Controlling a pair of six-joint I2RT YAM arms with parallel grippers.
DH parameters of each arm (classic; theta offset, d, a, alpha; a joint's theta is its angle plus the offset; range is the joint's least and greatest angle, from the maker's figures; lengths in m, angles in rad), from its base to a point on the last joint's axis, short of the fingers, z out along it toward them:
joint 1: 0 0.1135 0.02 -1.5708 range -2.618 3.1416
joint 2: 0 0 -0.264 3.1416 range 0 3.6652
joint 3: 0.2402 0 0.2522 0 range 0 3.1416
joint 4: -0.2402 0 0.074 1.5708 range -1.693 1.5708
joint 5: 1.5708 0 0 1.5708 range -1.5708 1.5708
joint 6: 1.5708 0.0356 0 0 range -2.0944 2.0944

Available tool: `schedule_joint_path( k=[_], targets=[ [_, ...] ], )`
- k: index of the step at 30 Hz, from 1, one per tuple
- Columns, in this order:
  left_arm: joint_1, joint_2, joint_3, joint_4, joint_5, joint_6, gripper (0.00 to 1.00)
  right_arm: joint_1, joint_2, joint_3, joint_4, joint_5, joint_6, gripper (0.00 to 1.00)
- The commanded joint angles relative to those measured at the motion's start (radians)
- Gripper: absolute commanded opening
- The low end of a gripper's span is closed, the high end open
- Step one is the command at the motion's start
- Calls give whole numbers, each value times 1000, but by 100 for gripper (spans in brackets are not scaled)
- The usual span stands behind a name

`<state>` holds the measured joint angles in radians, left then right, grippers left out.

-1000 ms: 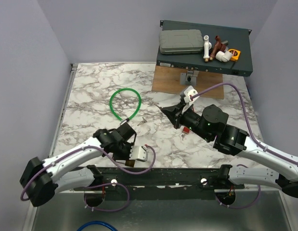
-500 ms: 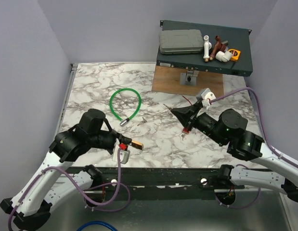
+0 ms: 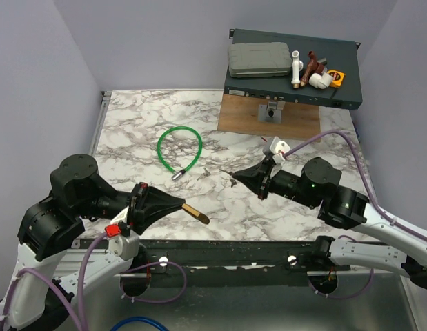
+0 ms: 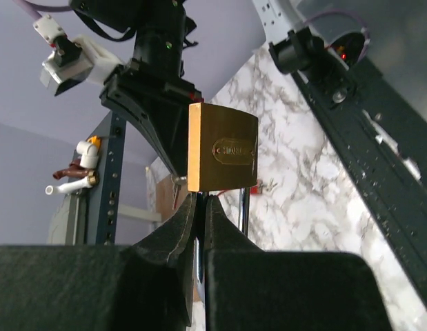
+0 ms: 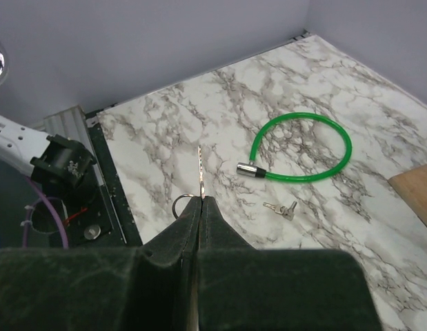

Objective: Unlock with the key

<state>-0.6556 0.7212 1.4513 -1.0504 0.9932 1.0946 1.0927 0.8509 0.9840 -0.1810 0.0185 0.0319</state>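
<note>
A brass padlock (image 3: 196, 214) (image 4: 222, 146) hangs in the air over the table's front edge. My left gripper (image 3: 180, 203) (image 4: 201, 201) is shut on its silver shackle (image 4: 245, 207), with the lock body pointing toward the right arm. My right gripper (image 3: 235, 177) (image 5: 201, 200) is shut on the key (image 5: 201, 171). The thin blade sticks straight out of the fingertips and a metal ring (image 5: 181, 205) shows beside them. A short gap separates the key tip from the padlock, and the two grippers face each other.
A green cable loop (image 3: 179, 148) (image 5: 303, 148) lies on the marble, with a pair of small loose keys (image 3: 206, 171) (image 5: 280, 208) beside it. At the back right stand a wooden board (image 3: 268, 114) and a dark box (image 3: 292, 86) carrying a grey case (image 3: 258, 60) and pipe fittings (image 3: 311, 69).
My left arm has swung back and up, lifting the padlock off the front edge and turning it toward the right arm. My right gripper has shifted and points left at the lock.
</note>
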Motion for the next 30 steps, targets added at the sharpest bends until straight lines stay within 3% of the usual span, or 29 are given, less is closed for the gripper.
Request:
schedule_joint_path(
  k=[1, 6, 10, 18, 24, 30],
  targets=[
    [2, -7, 36, 173, 158, -169, 0, -3, 2, 18, 0, -105, -21, 1],
    [10, -17, 27, 233, 195, -254, 0, -3, -4, 54, -44, -123, -52, 1],
    [19, -28, -6, 222, 181, -237, 0, -2, -20, 88, -86, -134, -53, 1],
    [34, -63, -181, 182, -82, -52, 0, -3, -15, 178, -211, -186, -49, 1],
    [43, -73, -241, 204, -139, -44, 0, -2, 4, 198, -263, -211, -53, 1],
    [127, -25, -224, 166, -32, -110, 0, -2, 11, 227, -348, -231, -102, 1]
  ],
)
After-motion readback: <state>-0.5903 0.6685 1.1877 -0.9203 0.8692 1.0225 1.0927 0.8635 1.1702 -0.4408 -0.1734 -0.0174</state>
